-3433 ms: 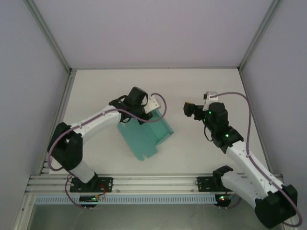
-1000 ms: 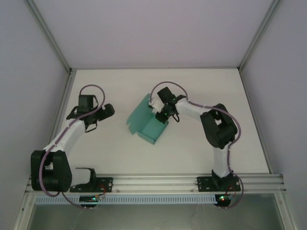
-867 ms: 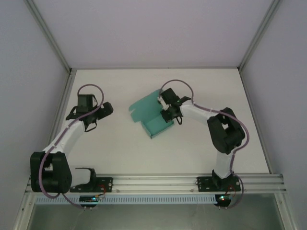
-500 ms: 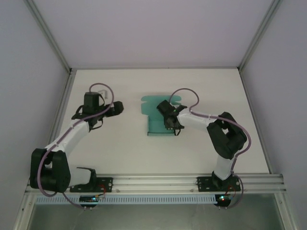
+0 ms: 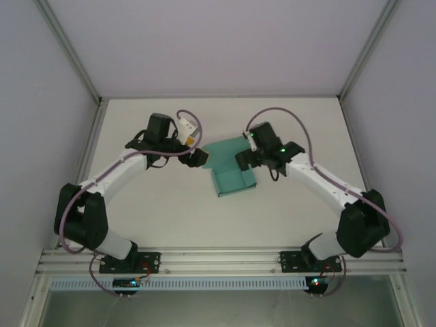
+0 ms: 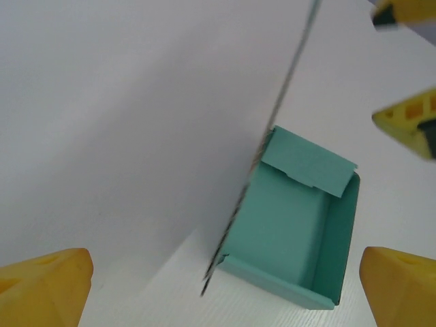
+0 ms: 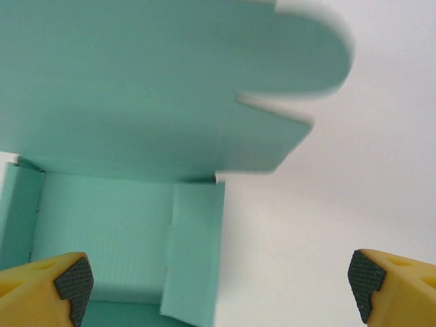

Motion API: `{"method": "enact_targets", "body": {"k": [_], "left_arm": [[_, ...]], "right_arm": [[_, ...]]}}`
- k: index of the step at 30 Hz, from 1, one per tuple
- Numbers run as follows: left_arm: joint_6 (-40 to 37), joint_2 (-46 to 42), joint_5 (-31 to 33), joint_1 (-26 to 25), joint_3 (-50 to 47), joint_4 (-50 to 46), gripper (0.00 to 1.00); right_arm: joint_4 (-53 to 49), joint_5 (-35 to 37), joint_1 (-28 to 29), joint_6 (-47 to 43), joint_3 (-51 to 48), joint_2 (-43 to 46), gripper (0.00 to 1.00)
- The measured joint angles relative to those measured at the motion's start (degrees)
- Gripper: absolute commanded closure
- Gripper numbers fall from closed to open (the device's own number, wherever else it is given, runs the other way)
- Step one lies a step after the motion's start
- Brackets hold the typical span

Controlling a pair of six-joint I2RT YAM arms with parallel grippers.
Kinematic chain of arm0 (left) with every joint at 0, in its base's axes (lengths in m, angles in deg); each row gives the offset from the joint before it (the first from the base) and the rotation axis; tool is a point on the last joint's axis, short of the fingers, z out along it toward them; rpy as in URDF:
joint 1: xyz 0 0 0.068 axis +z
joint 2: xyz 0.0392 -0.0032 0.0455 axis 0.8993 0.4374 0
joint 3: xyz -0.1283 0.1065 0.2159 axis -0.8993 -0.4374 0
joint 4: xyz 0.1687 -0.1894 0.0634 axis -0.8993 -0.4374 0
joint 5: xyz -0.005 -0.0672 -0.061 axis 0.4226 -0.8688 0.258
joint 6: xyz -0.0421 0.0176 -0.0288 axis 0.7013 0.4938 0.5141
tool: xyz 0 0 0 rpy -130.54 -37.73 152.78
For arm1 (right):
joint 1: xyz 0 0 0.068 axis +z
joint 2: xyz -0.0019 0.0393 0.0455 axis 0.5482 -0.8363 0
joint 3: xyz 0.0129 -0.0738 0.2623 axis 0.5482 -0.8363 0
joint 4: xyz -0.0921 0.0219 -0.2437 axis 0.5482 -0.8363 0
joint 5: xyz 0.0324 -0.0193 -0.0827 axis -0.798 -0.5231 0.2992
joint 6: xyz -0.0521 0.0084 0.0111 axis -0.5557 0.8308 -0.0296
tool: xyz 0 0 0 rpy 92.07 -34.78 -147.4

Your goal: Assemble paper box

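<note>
White table [image 5: 136,204], plain walls; paper box [image 5: 235,178] mid-table, tray formed except for its right side flap, not yet tucked in, lid [image 7: 157,88] standing open. Left gripper [image 5: 194,158] just beside its left side, right gripper [image 5: 245,159] at its right; both with fingers wide apart, empty. Suggest bracing the tray, tucking in that flap, folding the lid along its crease, tucking the rounded tab last.

White shells and black joints make up the left arm [image 5: 116,174] and right arm [image 5: 320,182], each trailing a mauve cable [image 5: 276,110], with green lights [image 5: 280,150] on the right and yellow fingers [image 7: 30,287] bearing black gridded pads [image 7: 73,279].
</note>
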State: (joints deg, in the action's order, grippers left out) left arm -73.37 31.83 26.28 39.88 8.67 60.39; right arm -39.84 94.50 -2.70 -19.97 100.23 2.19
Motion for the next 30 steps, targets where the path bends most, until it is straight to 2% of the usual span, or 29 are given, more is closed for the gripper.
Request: {"method": "enact_targets", "body": {"k": [5,8,12,17,20,22,25,30], "left_arm": [[-5.5,6.4,0.7,-1.2,5.4,-6.9,0.00],[-6.3,7.8,2.1,-1.2,5.8,-9.2,0.00],[-5.4,6.2,2.7,-1.2,3.0,-6.8,0.00],[-2.3,1.8,3.1,-1.3,-4.1,-3.2,0.00],[-0.4,0.4,4.0,-1.3,-7.0,-0.7,0.00],[0.9,0.0,4.9,-1.3,-8.8,0.7,0.00],[2.1,-0.1,6.0,-1.3,-10.1,1.5,0.00],[3.0,-0.1,6.8,-1.3,-10.3,2.9,0.00]], "right_arm": [[-1.7,-14.4,-9.2,-18.4,6.8,-5.0,0.01],[-5.8,-16.9,-11.5,-23.1,15.2,-11.6,0.03],[-7.9,-17.4,-11.7,-16.7,15.4,-13.3,0.13],[-6.7,-16.6,-9.9,-4.5,3.1,-9.7,0.19],[-5.5,-15.5,-7.2,0.5,-2.4,-9.7,0.33],[-4.2,-14.4,-5.9,3.0,-4.2,-10.3,0.46],[-1.6,-12.5,-5.6,5.7,-4.5,-12.4,0.54],[2.2,-11.0,-5.0,7.4,-4.5,-15.6,0.56]]}}
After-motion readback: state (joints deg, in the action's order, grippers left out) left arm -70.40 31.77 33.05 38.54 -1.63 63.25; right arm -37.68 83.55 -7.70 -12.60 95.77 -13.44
